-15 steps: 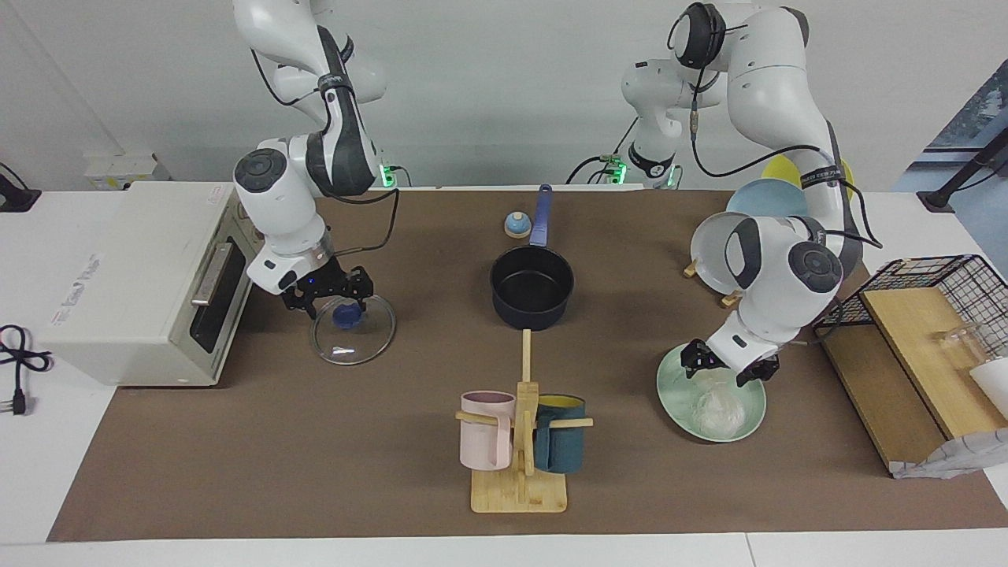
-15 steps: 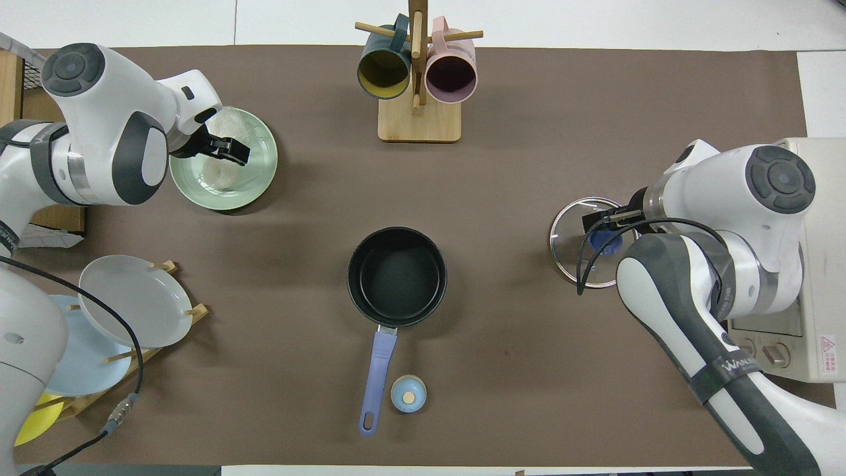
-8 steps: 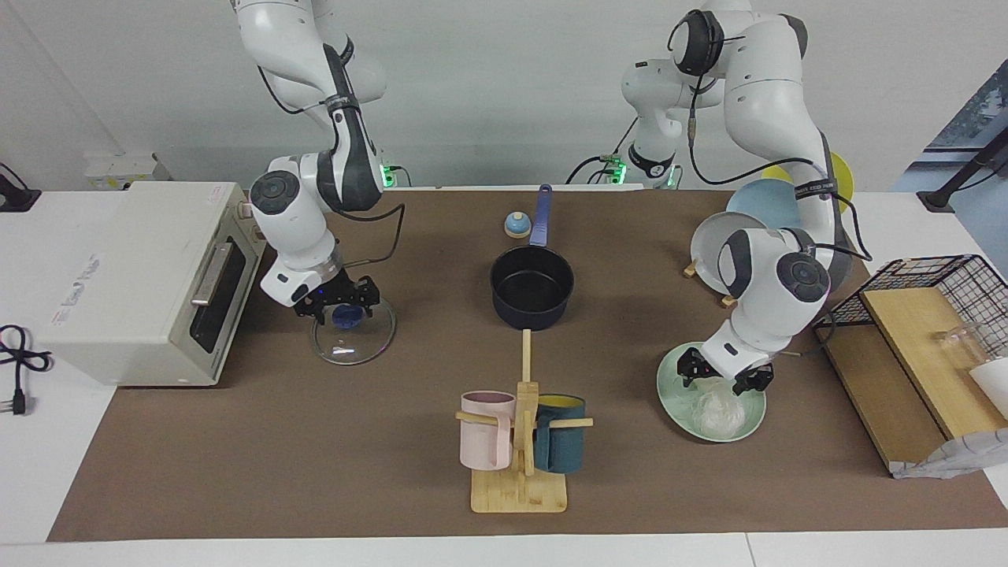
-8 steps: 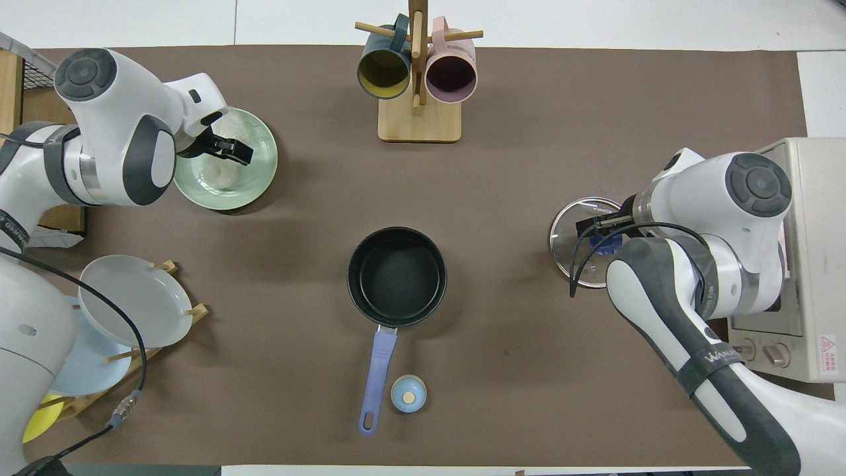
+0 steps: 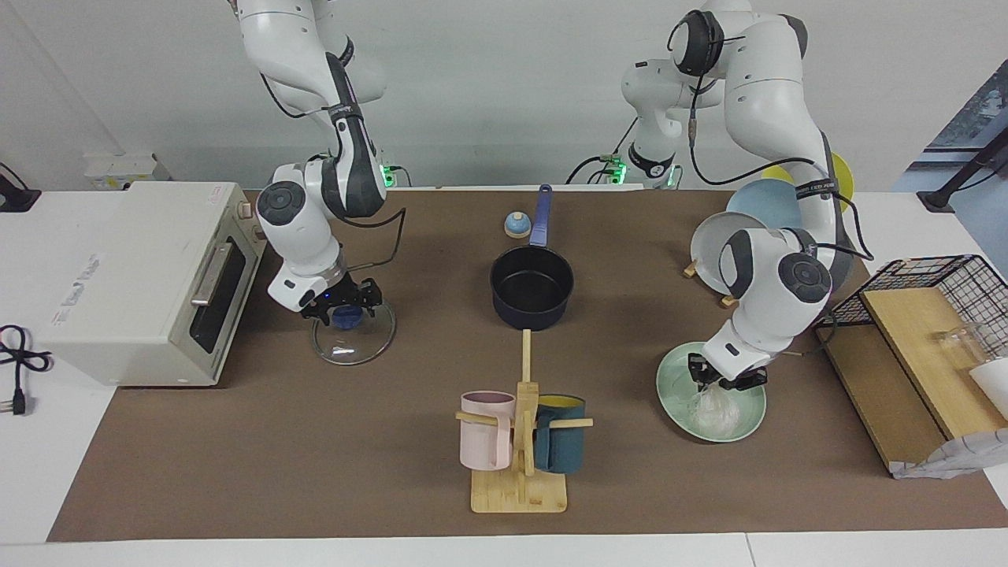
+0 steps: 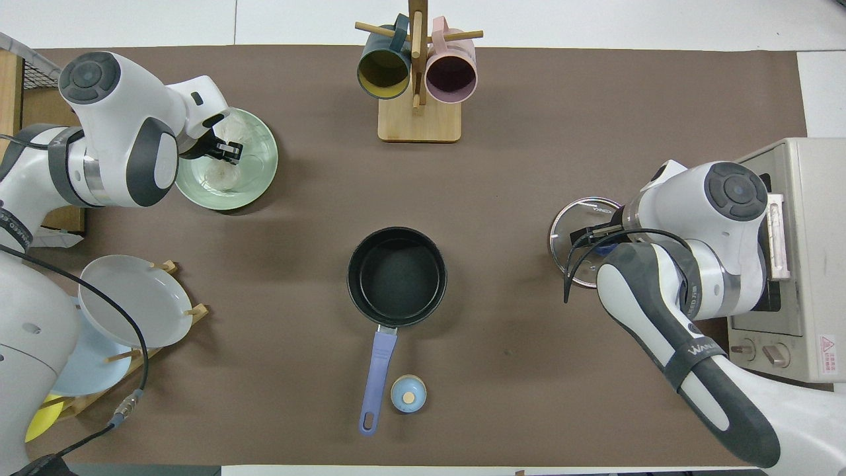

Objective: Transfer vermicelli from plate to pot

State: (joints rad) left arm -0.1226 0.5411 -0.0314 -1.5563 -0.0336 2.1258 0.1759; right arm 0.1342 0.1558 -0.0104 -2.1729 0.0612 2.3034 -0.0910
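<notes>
The vermicelli (image 5: 718, 411) lies on the pale mint-green plate (image 5: 669, 394) toward the left arm's end of the table; it also shows in the overhead view (image 6: 217, 173) on that plate (image 6: 261, 178). My left gripper (image 5: 723, 384) is down in the plate, shut on the top of the clump; it shows in the overhead view too (image 6: 228, 152). The dark navy pot (image 5: 531, 287) stands empty mid-table, its handle pointing toward the robots (image 6: 396, 276). My right gripper (image 5: 344, 309) is open, low over the blue knob of a glass lid (image 5: 350, 342).
A wooden mug rack (image 5: 520, 441) with a pink and a teal mug stands farther from the robots than the pot. A toaster oven (image 5: 134, 276) is beside the lid. A dish rack with a grey plate (image 5: 713, 252), a wire basket (image 5: 937, 283) and a small blue bell (image 5: 516, 225) are also there.
My left gripper has dropped onto the vermicelli and its fingers have come together. The right arm has lowered its gripper over the lid knob.
</notes>
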